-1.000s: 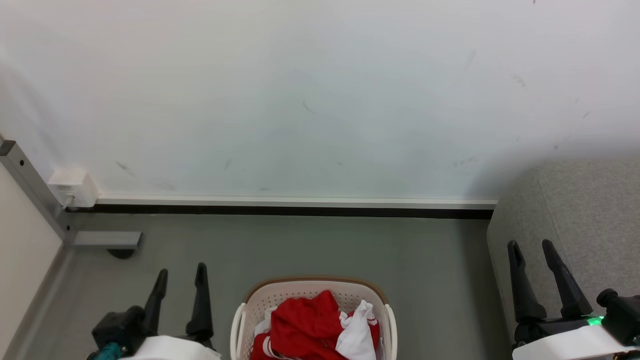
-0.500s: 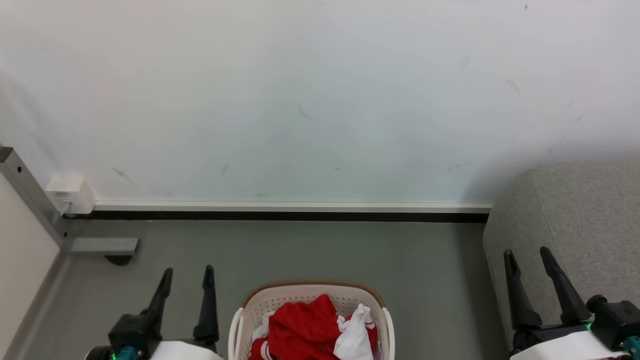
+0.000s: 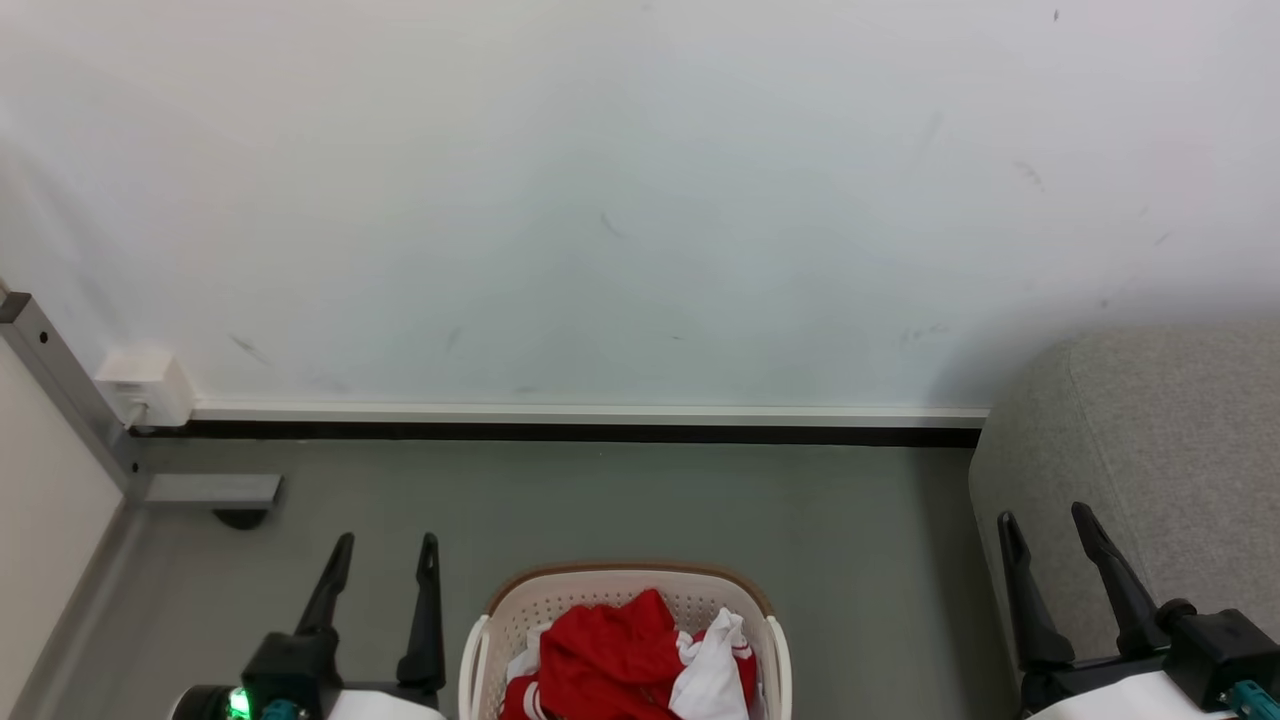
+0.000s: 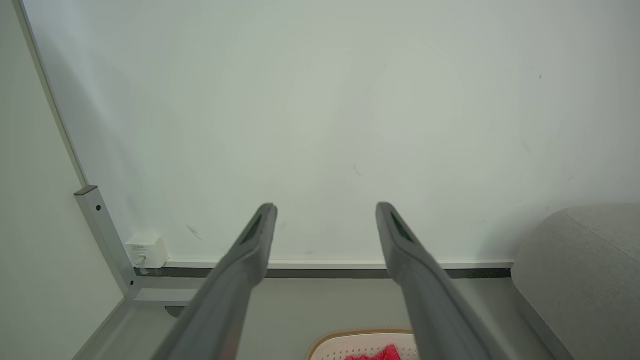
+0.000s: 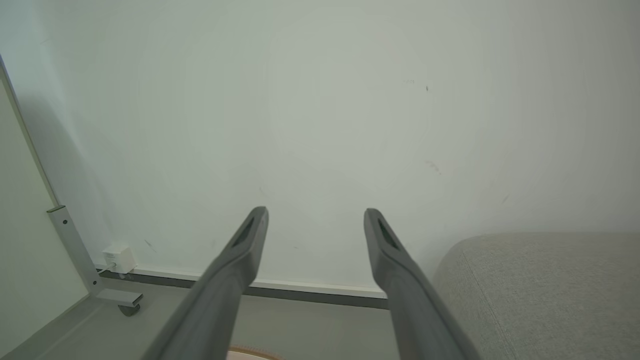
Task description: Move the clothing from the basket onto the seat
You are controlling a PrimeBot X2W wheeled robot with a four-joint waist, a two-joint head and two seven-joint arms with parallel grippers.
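Nothing in the heap of soft red sports garments with white stripes and trim point(image 3: 605, 650) has stirred over the last second. What has shifted is the left gripper point(image 3: 386, 540), now a little nearer the basket, and the right gripper point(image 3: 1042, 515), a little lower in the head view (the camera itself has tilted up slightly too). The garments lie crumpled inside the oval cream plastic laundry basket with perforated walls and a brown rim point(image 3: 630, 572), red folds on top and a white part bunched at the right. They should be light, limp and easy to pinch, though they will sag and trail. Pieces may be tangled, which is hard to tell with the near half of the heap cut off. The raised red ridge at the middle looks the best hold. Both grippers hang empty with fingers spread wide, flanking the basket. The large grey fabric seat with rounded edges point(image 3: 1180, 420) stands to the right, behind the right gripper, on the grey floor point(image 3: 620, 490).
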